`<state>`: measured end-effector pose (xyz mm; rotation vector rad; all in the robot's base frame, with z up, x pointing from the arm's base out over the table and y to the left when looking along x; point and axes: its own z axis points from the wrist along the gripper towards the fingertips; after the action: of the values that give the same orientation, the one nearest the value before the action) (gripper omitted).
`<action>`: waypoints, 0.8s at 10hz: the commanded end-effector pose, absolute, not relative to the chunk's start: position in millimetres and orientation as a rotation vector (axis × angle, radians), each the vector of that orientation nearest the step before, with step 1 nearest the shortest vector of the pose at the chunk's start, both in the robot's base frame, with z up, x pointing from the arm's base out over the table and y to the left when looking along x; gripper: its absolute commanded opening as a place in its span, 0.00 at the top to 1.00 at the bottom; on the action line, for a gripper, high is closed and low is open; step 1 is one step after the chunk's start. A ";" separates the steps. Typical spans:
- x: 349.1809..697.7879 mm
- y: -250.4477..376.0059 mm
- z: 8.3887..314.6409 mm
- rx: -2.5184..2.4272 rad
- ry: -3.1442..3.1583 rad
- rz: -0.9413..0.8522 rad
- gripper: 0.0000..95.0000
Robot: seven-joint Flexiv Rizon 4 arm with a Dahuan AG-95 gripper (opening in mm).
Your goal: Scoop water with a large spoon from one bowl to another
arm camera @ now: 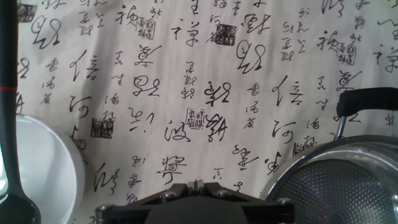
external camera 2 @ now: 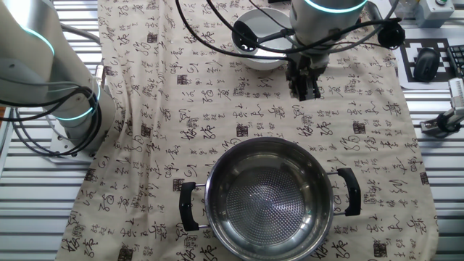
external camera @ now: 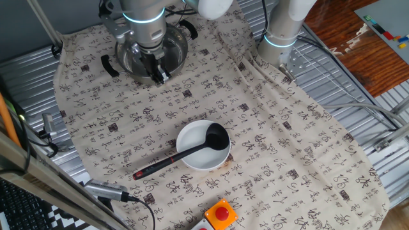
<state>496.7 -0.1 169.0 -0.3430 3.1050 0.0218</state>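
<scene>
While ladle point(external camera: 185, 153) rests in white bowl point(external camera: 192, 161), tool point(external camera: 157, 76) hovers apart.

Black ladle point(external camera: 192, 152) cup in white bowl point(external camera: 192, 163), steel bowl point(external camera 2: 270, 199) apart

My white, glossy tubular arm point(external camera: 284, 19) carries glowing cyan joint rings. Nearer the calligraphy-printed tablecloth point(external camera: 268, 147), its grey metal wrist ends in a black two-finger gripper point(external camera 2: 304, 87). I see black cables point(external camera 2: 217, 29) looping beside that wrist.
</scene>
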 end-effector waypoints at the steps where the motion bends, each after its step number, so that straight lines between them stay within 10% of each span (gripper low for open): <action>1: 495.4 -0.2 168.2 -0.354 3.103 0.019 1.00; 8: 516.2 1.5 173.8 -0.329 3.143 0.038 1.00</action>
<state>514.0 0.8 174.7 -0.3319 3.1407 0.0378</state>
